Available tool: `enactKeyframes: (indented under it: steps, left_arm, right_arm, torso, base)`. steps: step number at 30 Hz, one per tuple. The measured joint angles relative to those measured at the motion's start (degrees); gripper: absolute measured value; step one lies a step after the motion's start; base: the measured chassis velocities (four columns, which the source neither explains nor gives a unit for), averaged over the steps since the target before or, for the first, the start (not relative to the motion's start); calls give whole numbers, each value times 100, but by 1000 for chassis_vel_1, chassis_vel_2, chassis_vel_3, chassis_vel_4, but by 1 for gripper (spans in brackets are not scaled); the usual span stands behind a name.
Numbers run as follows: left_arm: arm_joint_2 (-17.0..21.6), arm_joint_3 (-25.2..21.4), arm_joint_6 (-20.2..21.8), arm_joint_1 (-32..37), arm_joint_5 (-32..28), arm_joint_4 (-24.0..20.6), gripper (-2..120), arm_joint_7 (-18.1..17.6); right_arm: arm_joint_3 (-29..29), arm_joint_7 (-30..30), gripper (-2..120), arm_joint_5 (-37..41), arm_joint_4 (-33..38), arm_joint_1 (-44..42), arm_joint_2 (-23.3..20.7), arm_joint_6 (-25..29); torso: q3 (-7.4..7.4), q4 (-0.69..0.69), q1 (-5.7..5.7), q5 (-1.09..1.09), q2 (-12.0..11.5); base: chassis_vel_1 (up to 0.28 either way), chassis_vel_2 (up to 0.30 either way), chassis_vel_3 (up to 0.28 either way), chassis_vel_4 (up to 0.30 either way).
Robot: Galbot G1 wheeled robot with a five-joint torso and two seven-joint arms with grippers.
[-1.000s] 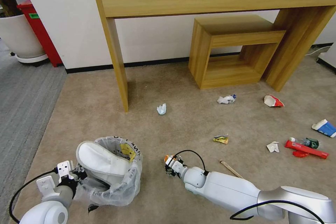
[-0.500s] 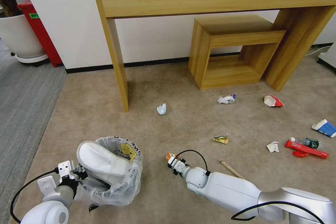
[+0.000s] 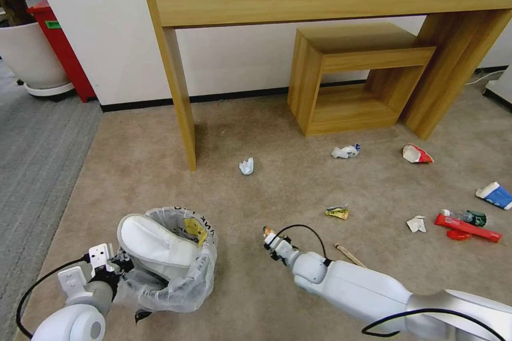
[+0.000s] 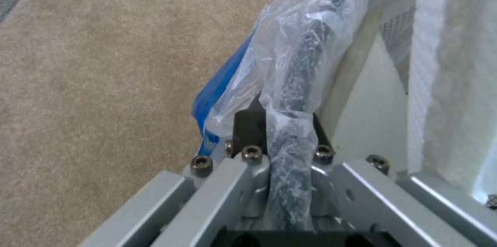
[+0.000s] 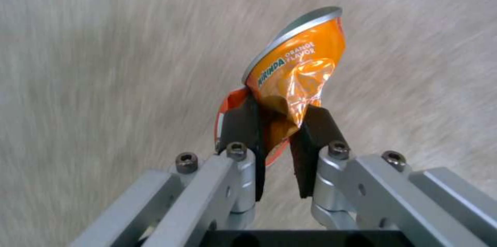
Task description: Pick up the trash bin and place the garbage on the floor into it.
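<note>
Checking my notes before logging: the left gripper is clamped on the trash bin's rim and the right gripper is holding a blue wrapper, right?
Not quite. The right gripper holds an orange can, not a blue wrapper, as the right wrist view shows. The left gripper is clamped on the trash bin rim.

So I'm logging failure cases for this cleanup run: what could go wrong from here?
The right gripper pinches only the crumpled edge of the orange can, so it might slip out. The white slipper fills much of the trash bin, so the can could bounce out. The left gripper clamps rim and bag; the bin could tilt.
</note>
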Motion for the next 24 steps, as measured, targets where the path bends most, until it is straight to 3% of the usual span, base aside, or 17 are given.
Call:
enactKeyframes:
  steps: [4, 6, 8, 11, 14, 20, 24]
  left_arm:
    - [4, 5, 0, 0, 0, 5, 1, 1]
    - [23, 9, 0, 6, 3, 13, 1, 0]
    - [35, 11, 4, 8, 2, 13, 1, 0]
    - [65, 20, 17, 12, -5, 9, 1, 2]
    - [94, 36, 64, 33, -38, -61, 1, -5]
    - [91, 47, 104, 69, -66, -195, 1, -15]
    - [56, 45, 138, 71, -78, -322, 1, -34]
  right_arm:
    - [181, 11, 12, 55, 271, -58, -146, 75]
    - [620, -39, 12, 164, 883, -206, -455, 301]
    - [767, -77, 12, 195, 1055, -243, -545, 393]
    - [1146, -295, 11, 381, 1587, -328, -802, 686]
    - [1567, -847, 10, 766, 2556, -360, -1242, 1208]
    - [1639, -1552, 6, 1336, 3414, -149, -1560, 1602]
    - [1212, -2197, 5, 2061, 3962, 308, -1642, 1689]
  torso:
    - [0, 2, 0, 0, 0]
    - [0, 3, 0, 2, 0]
    - [0, 3, 0, 1, 1]
    - [0, 2, 0, 1, 0]
    - [-1, 2, 0, -2, 1]
    - [-1, 3, 0, 0, 1]
    - [-1, 3, 0, 0, 1]
  base:
    - [0, 0, 0, 0]
    - [0, 0, 0, 0]
    - [0, 0, 0, 0]
    - [0, 0, 0, 0]
    - [0, 0, 0, 0]
    - [0, 0, 0, 0]
    - [0, 0, 0, 0]
